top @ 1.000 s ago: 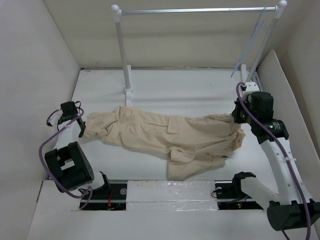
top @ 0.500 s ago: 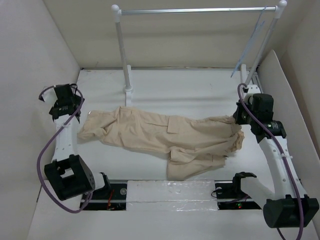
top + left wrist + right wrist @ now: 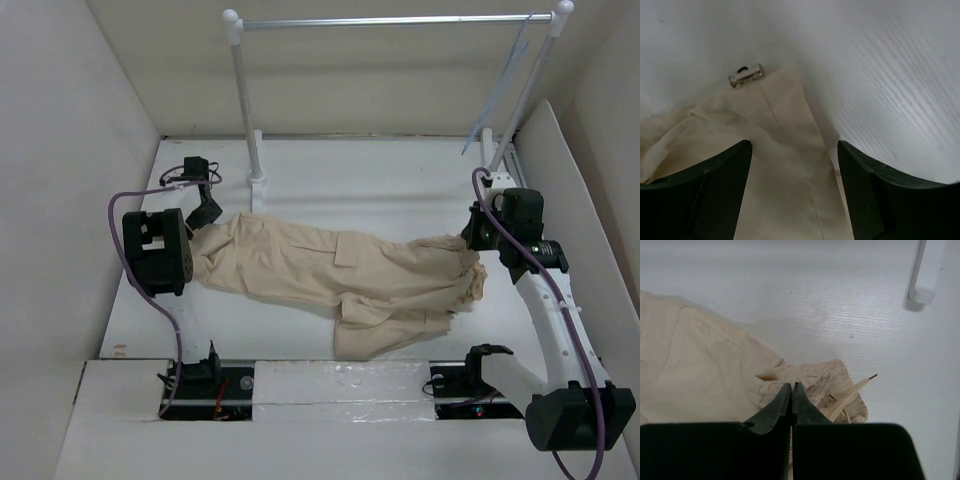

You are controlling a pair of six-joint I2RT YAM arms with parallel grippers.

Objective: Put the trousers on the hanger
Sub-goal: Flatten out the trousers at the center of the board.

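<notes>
Trousers (image 3: 300,265) lie spread across the white table (image 3: 390,185), with one leg folded toward the near edge. At their right end, the right gripper (image 3: 791,385) has its jaws pressed together on a bunched, lifted fold of the beige cloth. At the left end, the left gripper (image 3: 792,150) hangs over the fabric with its jaws apart, holding nothing. Farther back stands the white-posted rack (image 3: 243,100). The hanger (image 3: 503,90) dangles at the right end of its silver bar, well apart from the trousers.

I have opened the left gripper (image 3: 794,146), brought it over the beige cotton trousers (image 3: 330,265), and swung its arm toward the white rack post (image 3: 243,100).
</notes>
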